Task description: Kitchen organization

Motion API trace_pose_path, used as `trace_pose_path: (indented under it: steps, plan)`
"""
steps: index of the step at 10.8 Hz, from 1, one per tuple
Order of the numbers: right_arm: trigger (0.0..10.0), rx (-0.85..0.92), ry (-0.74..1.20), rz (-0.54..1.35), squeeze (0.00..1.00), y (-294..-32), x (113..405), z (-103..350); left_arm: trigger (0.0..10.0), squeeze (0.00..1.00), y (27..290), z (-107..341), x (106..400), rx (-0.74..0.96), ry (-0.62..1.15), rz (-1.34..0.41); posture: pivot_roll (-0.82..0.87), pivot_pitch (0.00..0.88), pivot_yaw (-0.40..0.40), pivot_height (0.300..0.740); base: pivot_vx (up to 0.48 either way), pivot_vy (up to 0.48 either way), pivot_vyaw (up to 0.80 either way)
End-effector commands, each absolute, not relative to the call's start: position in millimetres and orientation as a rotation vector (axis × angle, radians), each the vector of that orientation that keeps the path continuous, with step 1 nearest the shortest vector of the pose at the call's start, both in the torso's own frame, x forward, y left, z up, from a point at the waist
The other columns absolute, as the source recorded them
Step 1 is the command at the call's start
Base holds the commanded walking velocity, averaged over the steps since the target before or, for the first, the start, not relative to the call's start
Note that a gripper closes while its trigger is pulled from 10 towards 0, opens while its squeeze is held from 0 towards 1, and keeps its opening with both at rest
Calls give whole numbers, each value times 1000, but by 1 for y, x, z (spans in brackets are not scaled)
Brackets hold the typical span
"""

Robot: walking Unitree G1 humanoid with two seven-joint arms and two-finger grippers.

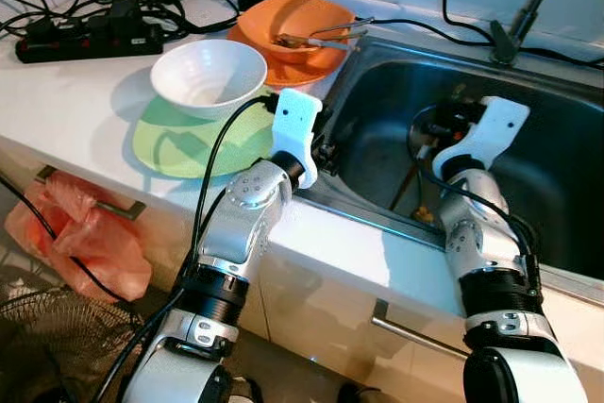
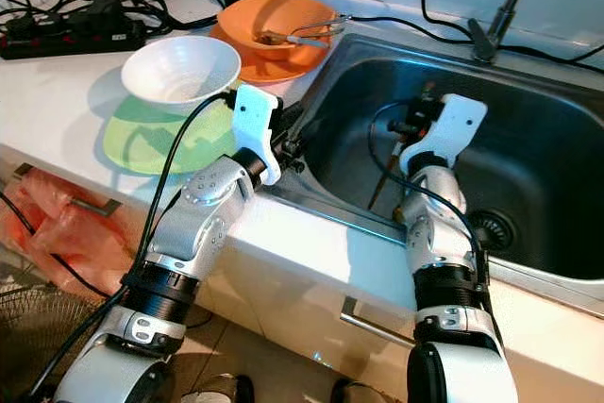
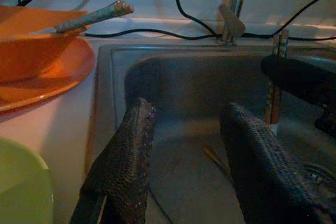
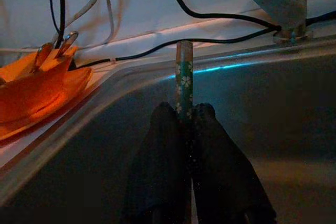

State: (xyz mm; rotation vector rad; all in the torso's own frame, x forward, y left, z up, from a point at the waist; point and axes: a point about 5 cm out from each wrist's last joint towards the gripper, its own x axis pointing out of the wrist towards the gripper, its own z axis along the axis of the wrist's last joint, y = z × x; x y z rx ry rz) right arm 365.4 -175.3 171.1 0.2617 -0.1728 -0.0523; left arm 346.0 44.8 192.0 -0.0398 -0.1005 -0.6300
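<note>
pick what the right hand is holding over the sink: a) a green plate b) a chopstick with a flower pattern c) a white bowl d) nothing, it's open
b: in the right wrist view the right hand has its two black fingers closed on a thin chopstick with a teal flower pattern, held upright inside the sink.

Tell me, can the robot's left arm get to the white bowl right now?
Probably yes. The left gripper hangs open and empty at the sink edge, and the white bowl sits close beside that arm on the counter, uncovered, nothing between them.
</note>
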Motion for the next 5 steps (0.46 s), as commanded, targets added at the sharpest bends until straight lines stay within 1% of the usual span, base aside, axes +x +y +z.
trace_pose_path:
  steps: [1,3,5]
  plan:
    - [10000,246,-181,-40,0,-174,365,171,10000,0,48,188,347,-57,-102,-601,43,113,-17,740,0,0,0]
    - [10000,217,-177,-11,0,-168,364,165,10000,0,53,186,348,-107,-134,-554,42,111,-17,740,0,0,0]
    - [10000,201,-171,-3,0,-167,363,160,10000,0,53,184,349,-104,-137,-543,39,108,-15,740,0,0,0]
